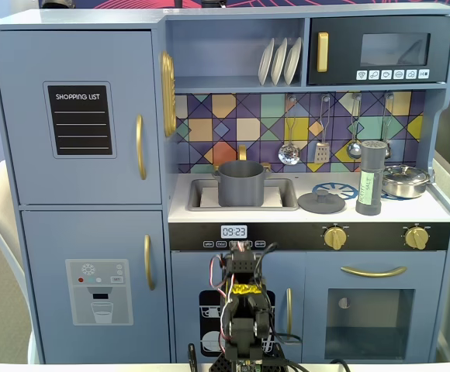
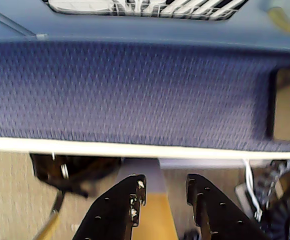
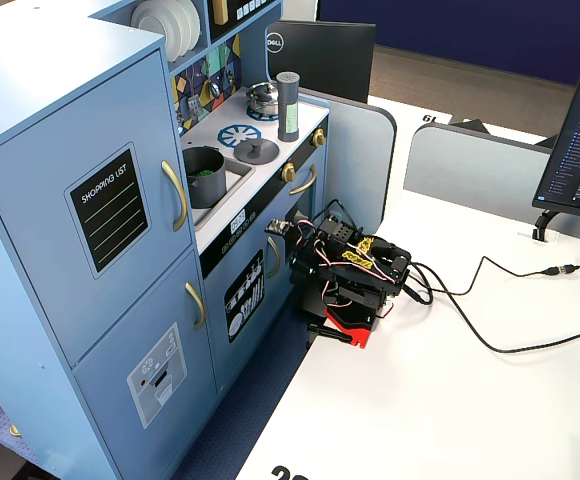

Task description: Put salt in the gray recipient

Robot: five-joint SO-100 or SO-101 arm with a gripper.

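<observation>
The salt (image 1: 371,178), a tall slim gray shaker with a pale green label, stands upright on the toy kitchen's counter at the right, on the stove; it also shows in the other fixed view (image 3: 288,92). The gray recipient (image 1: 240,184), a dark-gray pot, sits in the sink and shows in the side view too (image 3: 204,176). My arm (image 3: 355,280) is folded low on the white table in front of the kitchen, far below both. In the wrist view my gripper (image 2: 166,182) points down past the table edge, its black jaws a little apart and empty.
A flat gray lid with a knob (image 1: 321,201) lies on the counter between sink and salt. A shiny steel pan (image 1: 405,180) stands right of the salt. Utensils hang on the tiled back wall. Cables (image 3: 490,340) run across the white table.
</observation>
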